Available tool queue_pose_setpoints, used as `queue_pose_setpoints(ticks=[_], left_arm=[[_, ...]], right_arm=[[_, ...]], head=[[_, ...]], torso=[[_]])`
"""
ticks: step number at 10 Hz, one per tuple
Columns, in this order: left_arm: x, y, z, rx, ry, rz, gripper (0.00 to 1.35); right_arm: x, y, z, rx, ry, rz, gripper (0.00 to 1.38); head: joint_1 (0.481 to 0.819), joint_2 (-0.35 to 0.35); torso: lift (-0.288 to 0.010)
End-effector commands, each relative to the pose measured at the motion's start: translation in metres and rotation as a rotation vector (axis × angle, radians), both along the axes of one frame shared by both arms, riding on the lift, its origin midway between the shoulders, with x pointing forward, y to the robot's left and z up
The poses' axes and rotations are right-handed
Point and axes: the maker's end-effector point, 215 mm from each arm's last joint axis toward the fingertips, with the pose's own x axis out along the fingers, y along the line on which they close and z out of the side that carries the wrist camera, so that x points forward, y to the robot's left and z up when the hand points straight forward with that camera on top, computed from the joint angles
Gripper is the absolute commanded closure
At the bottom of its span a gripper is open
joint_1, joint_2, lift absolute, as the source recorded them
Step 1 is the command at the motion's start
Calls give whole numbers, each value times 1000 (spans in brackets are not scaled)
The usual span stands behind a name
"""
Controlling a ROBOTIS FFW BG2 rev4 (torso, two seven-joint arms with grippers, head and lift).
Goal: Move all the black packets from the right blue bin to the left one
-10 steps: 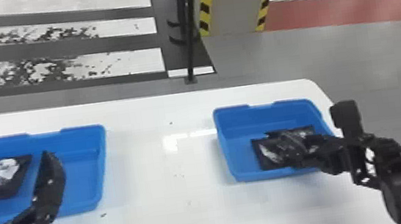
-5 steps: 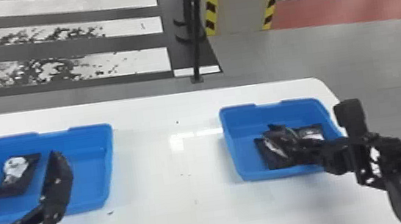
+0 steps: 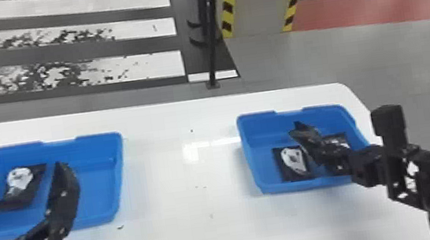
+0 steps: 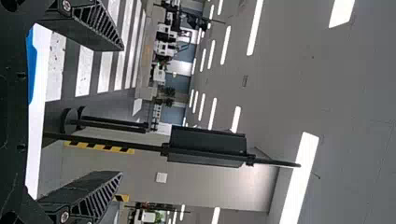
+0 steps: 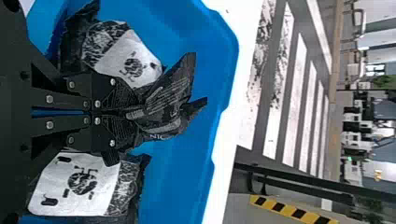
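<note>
White table (image 3: 185,228), one packet caught.
The right gripper (image 5: 133,113) pinches a crumpled black packet (image 5: 170,95) at one end, over the right blue bin (image 3: 251,160); so shallow a grip might let it slip. A flat packet (image 3: 293,163) and a half-hidden packet (image 3: 336,140) lie close alongside, so lifting could snag either. Farther off, the left gripper (image 3: 22,170), fingers spread, is over the left blue bin (image 3: 98,202), where another packet (image 3: 22,188) lies.

Some print on the blk pkts (image 5: 170,95), but only a few letters, no nos. or brands legible.
</note>
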Motion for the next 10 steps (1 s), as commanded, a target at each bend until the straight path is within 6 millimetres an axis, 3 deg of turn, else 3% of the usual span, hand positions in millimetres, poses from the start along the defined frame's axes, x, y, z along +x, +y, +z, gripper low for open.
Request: queue_pose_setpoints(ticks=[1, 2, 3, 4, 6, 8, 10], left_arm=[[0, 0, 0, -4, -3, 0, 87], [1, 0, 0, -4, -5, 1, 88], [0, 0, -1, -4, -5, 1, 87], [1, -2, 0, -6, -8, -2, 87], [3, -8, 3, -14, -15, -15, 87], [7, -19, 2, -30, -8, -45, 87], [12, -35, 0, -34, 6, -89, 87]], right_arm=[[6, 8, 19, 21, -52, 17, 1121], [9, 12, 28, 37, -73, 22, 1121], [8, 29, 39, 91, -97, 48, 1121], [7, 61, 52, 159, -125, 103, 1121], [0, 142, 79, 299, -175, 244, 1121], [-11, 218, 82, 435, -163, 360, 1121], [-18, 279, 93, 515, -171, 454, 1121]], head=[[695, -132], [695, -124], [695, -117], [695, -112], [695, -48], [695, 30], [695, 121]], torso=[[-140], [-140], [-140], [-140], [-140], [-140], [-140]])
